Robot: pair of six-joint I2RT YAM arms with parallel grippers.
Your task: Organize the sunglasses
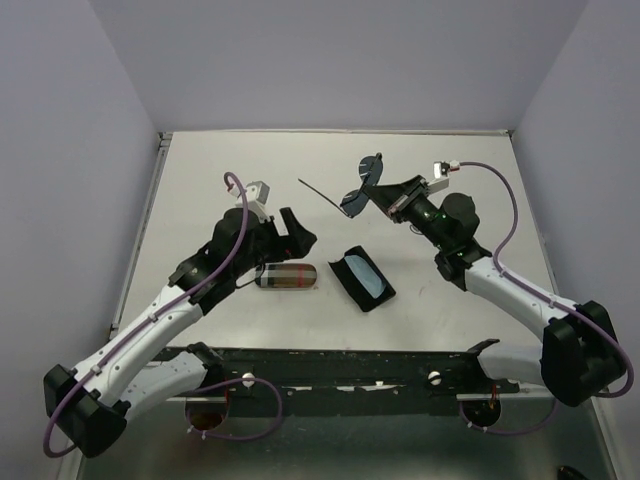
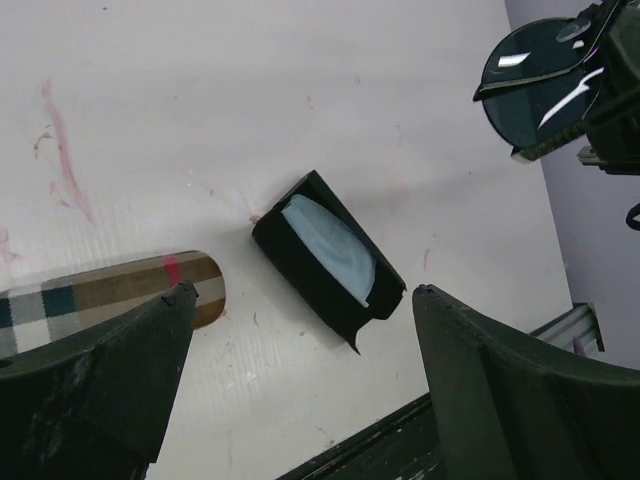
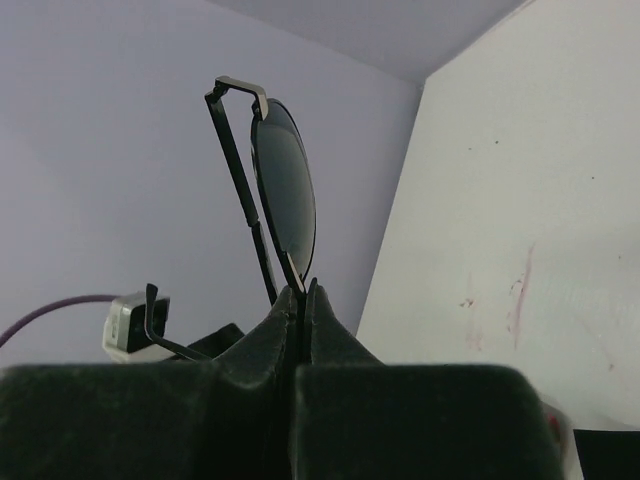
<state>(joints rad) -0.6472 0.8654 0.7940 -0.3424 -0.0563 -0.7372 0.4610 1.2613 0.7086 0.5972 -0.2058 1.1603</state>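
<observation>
My right gripper (image 1: 378,193) is shut on the black-framed sunglasses (image 1: 353,199) and holds them in the air above the far middle of the table. One temple arm sticks out to the left. In the right wrist view a dark lens (image 3: 285,190) stands up out of my closed fingertips (image 3: 301,291). The glasses also show at the top right of the left wrist view (image 2: 535,75). My left gripper (image 1: 297,232) is open and empty, hovering above the plaid case (image 1: 287,276). The orange pair is out of view.
A black oblong case (image 1: 362,280) lies open with a light blue cloth (image 2: 330,250) inside, right of the plaid case (image 2: 110,295). A black rail (image 1: 350,365) runs along the table's near edge. Lilac walls close in the left, far and right sides.
</observation>
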